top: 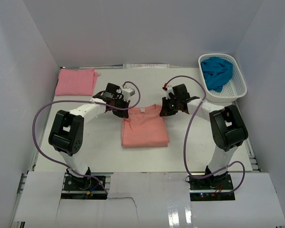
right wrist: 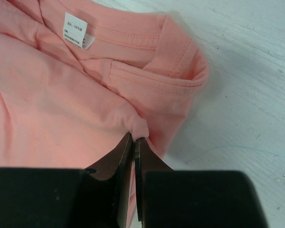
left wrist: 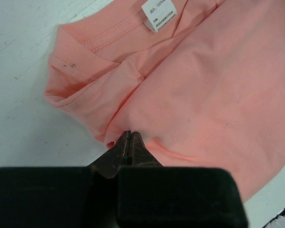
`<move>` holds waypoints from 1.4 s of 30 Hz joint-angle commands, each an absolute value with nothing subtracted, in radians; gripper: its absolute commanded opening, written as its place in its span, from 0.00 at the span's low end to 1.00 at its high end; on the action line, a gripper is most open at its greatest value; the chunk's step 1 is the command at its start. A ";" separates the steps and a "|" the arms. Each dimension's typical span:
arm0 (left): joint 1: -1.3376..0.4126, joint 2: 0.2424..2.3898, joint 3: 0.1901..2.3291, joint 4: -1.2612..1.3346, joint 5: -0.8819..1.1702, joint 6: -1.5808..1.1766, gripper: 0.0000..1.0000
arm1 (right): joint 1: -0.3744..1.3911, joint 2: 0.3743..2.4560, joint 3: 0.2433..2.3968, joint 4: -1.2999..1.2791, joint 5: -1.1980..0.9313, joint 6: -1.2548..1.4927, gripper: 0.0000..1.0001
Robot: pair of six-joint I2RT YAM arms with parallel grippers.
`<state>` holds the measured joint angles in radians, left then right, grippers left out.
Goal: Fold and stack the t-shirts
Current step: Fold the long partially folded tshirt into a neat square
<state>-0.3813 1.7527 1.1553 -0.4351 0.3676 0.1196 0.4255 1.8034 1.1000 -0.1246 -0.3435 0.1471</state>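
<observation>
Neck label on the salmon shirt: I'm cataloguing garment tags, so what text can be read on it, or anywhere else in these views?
"100%": top line of the white neck label on the salmon-orange t-shirt, seen in both wrist views.
Characters beside it and the finer lines below: too small and blurred to read.
Elsewhere: no readable text in any view.

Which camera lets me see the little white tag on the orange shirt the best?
The right wrist view: the white tag shows whole and close on the salmon t-shirt. In the left wrist view the picture's top edge cuts the tag off. The top view shows the tag only as a tiny white speck at the collar.
</observation>
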 commanded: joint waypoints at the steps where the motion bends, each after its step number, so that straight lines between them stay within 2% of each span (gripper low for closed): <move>1: -0.379 1.741 1.207 -0.469 0.434 0.140 0.00 | 0.423 1.766 1.140 -0.109 -0.368 0.149 0.08; 22: -0.377 1.600 1.256 -0.514 0.379 0.112 0.00 | 0.423 1.664 1.181 -0.181 -0.360 0.153 0.08; 33: -0.333 1.603 1.301 -0.518 0.385 0.086 0.00 | 0.423 1.654 1.245 -0.225 -0.342 0.155 0.08; 42: -0.330 1.635 1.278 -0.519 0.428 0.072 0.00 | 0.423 1.660 1.197 -0.206 -0.362 0.166 0.08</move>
